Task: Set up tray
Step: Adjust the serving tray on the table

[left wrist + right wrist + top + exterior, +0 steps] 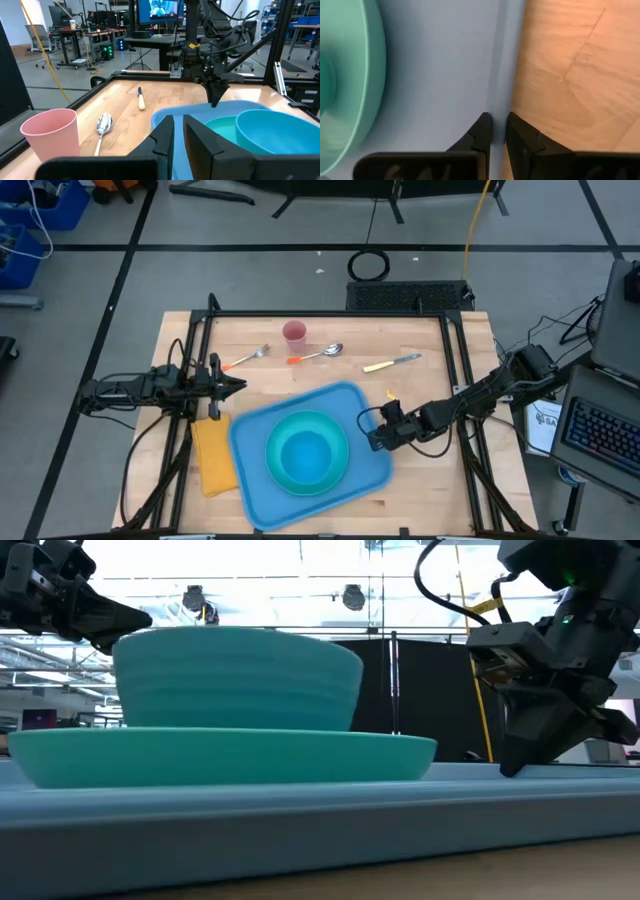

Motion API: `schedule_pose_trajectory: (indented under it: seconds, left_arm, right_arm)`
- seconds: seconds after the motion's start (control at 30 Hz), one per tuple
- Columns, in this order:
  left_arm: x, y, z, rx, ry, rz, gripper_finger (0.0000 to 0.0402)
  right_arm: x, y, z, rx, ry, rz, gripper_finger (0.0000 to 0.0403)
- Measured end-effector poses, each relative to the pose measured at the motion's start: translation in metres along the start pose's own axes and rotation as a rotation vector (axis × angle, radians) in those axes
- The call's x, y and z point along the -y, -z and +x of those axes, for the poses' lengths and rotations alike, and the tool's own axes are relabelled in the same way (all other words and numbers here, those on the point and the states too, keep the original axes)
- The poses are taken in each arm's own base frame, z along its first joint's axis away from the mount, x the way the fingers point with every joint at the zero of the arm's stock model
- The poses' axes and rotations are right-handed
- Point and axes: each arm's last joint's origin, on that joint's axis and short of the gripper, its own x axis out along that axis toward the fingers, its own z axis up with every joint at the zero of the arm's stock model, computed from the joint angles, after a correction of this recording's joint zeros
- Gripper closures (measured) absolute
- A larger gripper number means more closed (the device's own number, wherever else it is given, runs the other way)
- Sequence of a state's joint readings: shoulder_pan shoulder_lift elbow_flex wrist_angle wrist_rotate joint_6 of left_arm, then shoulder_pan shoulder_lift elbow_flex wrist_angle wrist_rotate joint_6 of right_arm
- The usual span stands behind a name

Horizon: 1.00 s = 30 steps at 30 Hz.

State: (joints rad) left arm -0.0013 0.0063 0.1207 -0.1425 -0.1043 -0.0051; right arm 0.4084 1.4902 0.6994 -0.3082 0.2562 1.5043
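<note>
1 large blue tray (352, 405) with low rim, rounded corners, right gripper (497, 125) clamped on its rim, left gripper (178, 131) nearly together.

Right gripper (497, 125) low, fingers pinched nearly together — left gripper (232, 387) level, waiting apart.

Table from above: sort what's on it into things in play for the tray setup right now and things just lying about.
In play:
- tray, its rim pinched by the right gripper
- plate and bowl stacked on the tray

Lying about:
- napkin beside the tray
- pink cup
- fork, spoon, knife
- left gripper, waiting at the table's left
</note>
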Motion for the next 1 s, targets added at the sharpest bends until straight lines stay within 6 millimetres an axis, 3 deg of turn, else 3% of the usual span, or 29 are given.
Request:
schedule_pose_trajectory:
  seconds: [0.33, 1.0]
  left_arm:
    - [0.000, 0.000, 0.000, -0.005, 0.001, -0.004, 0.0355]
    - [0.000, 0.001, 0.000, -0.012, 0.001, -0.023, 0.0355]
  right_arm:
    - [0.001, 0.010, -0.002, -0.003, 0.003, 0.052, 0.0377]
    - [0.007, 0.064, -0.017, 0.001, -0.043, 0.262, 0.0379]
